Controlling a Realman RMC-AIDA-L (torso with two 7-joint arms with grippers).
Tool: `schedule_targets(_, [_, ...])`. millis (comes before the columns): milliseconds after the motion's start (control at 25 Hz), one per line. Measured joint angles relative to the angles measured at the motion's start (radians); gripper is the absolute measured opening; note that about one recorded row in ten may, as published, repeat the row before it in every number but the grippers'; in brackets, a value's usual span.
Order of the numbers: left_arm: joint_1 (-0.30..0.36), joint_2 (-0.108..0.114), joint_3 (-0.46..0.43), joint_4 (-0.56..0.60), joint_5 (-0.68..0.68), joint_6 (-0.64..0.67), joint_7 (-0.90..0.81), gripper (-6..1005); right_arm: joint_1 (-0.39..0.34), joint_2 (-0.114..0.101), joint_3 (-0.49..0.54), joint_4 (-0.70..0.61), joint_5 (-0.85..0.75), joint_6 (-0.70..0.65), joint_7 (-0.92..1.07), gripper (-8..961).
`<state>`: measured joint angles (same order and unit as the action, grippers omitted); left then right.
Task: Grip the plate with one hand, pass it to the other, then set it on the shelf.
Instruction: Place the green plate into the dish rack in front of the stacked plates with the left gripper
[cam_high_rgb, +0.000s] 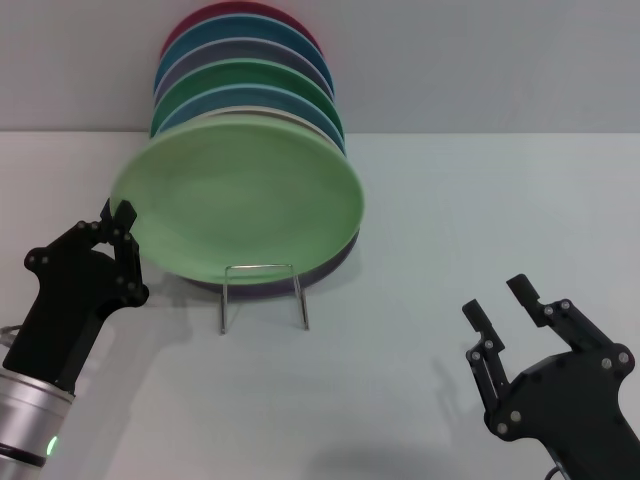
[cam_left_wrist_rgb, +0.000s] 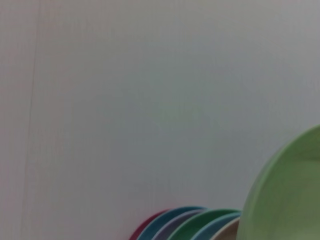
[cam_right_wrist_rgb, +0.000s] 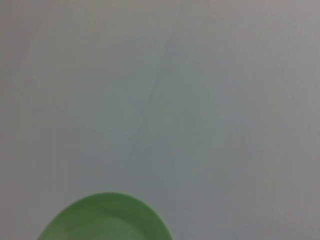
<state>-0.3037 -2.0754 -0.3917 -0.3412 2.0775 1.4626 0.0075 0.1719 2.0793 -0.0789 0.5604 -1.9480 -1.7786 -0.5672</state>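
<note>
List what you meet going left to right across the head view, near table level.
left gripper, pinching the left rim of the light green plate → wire rack under that plate → right gripper, open and apart from everything. The stacked plates behind overlap the green one, so they are left out.

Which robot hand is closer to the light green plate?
The left hand is closer: it is pinching the light green plate at its edge. The right hand sits open, off to the plate's other side, not touching it.

Plain grey wall behind; pale white tabletop in front; soft, even light, faint shadows.
</note>
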Motion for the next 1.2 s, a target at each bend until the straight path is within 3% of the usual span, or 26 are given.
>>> schedule_targets(1200, [-0.007, 0.0, 0.057, 0.033, 0.004, -0.094, 0.077, 87, 0.045, -0.002, 0.042, -0.05, 0.012, 0.079, 0.175, 369])
